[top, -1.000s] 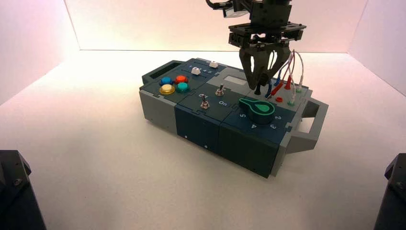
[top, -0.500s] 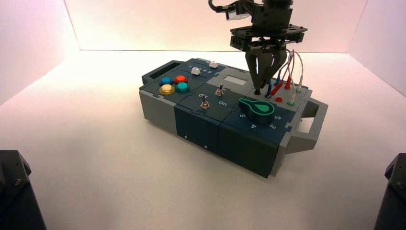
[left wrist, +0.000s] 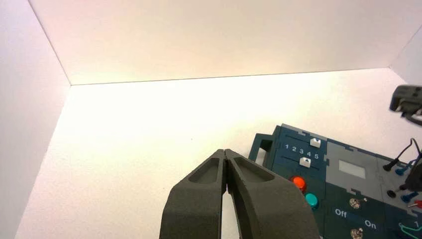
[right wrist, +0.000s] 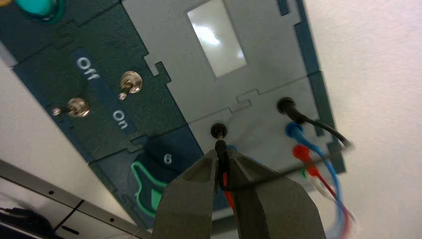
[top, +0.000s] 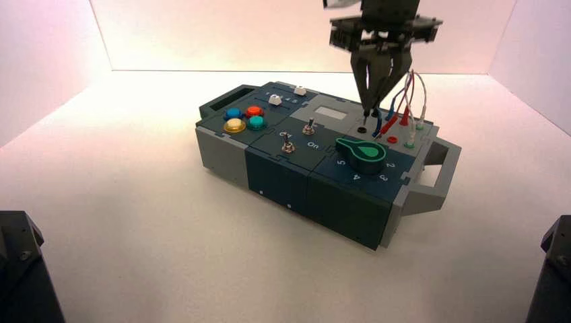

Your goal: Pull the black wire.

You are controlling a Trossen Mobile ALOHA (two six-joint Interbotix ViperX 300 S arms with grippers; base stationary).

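My right gripper (top: 367, 113) hangs over the box's wire panel, shut on a slim black plug (right wrist: 221, 151) of the black wire (right wrist: 318, 125). The plug is out of its socket (right wrist: 219, 130) and hangs just above the empty hole (top: 362, 129). The wire's other plug (right wrist: 286, 106) sits in the neighbouring black socket. In the right wrist view the fingers (right wrist: 189, 194) press on the plug from both sides. My left gripper (left wrist: 225, 152) is shut and empty, parked well away from the box over the white floor.
Blue wire (right wrist: 318, 149) and only one end of the red wire (right wrist: 311, 167) stay plugged beside the black one. The green knob (top: 363, 151), two toggle switches (top: 288, 142), coloured buttons (top: 244, 118) and white sliders (top: 275, 99) lie on the box (top: 283, 178).
My right gripper closed on the black plug and rose. The plug came out of its socket, which now shows as an empty hole.
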